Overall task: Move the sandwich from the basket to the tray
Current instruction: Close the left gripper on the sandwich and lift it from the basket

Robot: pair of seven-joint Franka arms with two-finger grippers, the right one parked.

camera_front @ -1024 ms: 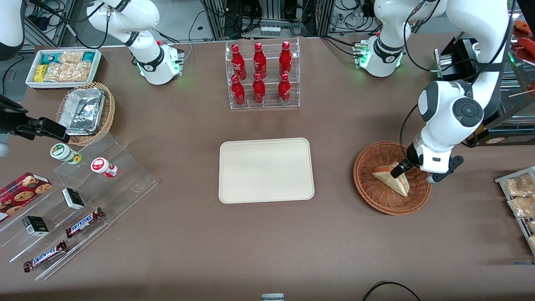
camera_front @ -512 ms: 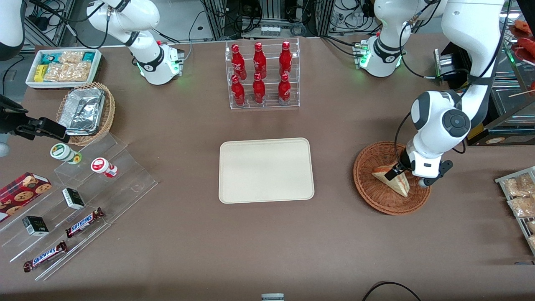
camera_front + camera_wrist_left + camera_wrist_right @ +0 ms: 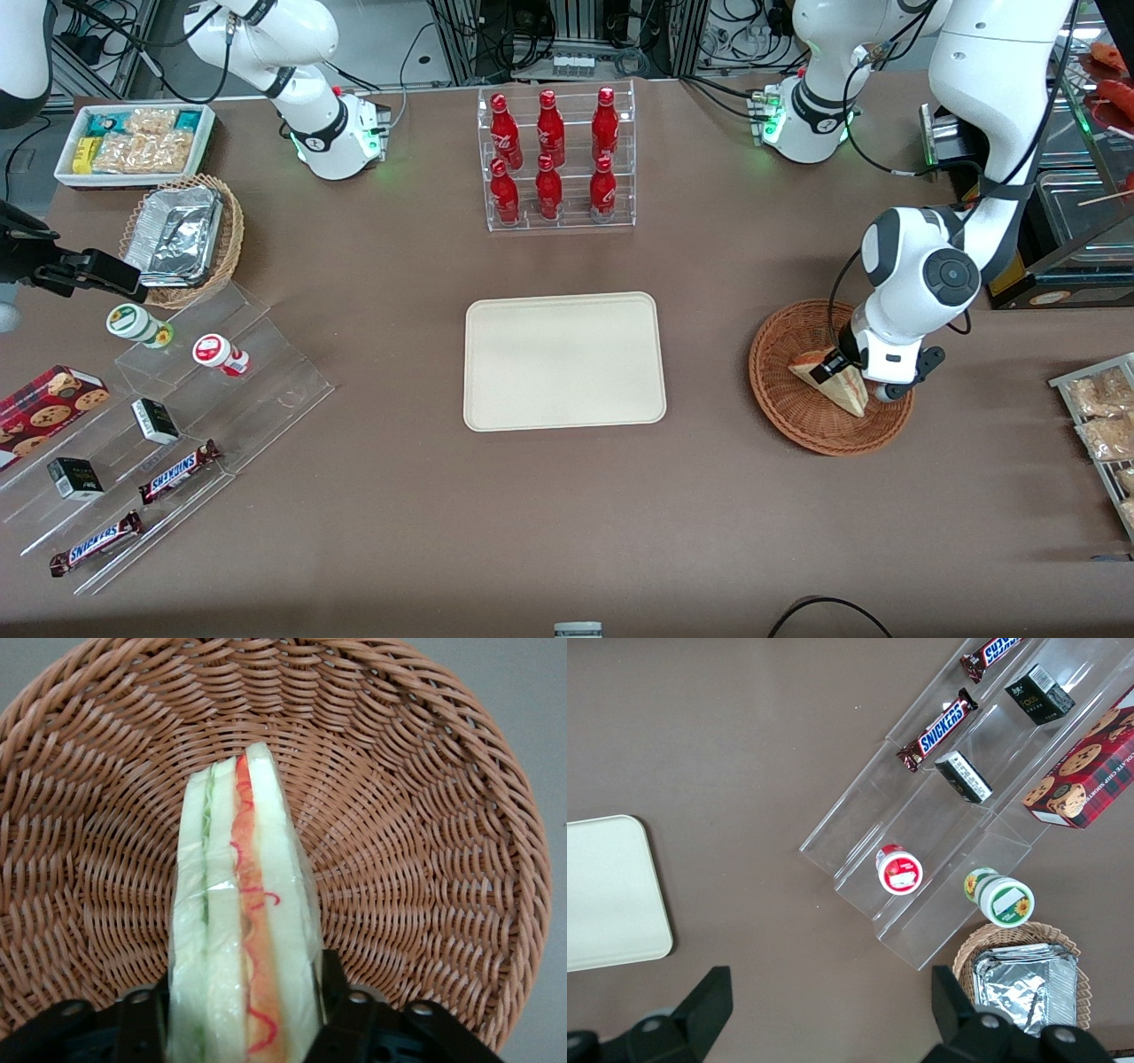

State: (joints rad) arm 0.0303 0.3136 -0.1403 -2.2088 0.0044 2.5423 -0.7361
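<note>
Left wrist view puts us right over the sandwich (image 3: 241, 921), standing on edge in the basket (image 3: 416, 859), filling stripes facing up. The gripper (image 3: 243, 1005) straddles it, one finger (image 3: 142, 1023) at each bread face, closing in — a hold across the slices should keep the layers together. The tray (image 3: 563, 361) waits bare, well apart toward the parked arm.

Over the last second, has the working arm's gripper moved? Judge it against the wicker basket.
Yes. The gripper has come down almost straight toward the basket, and now straddles the sandwich, which has not shifted.
</note>
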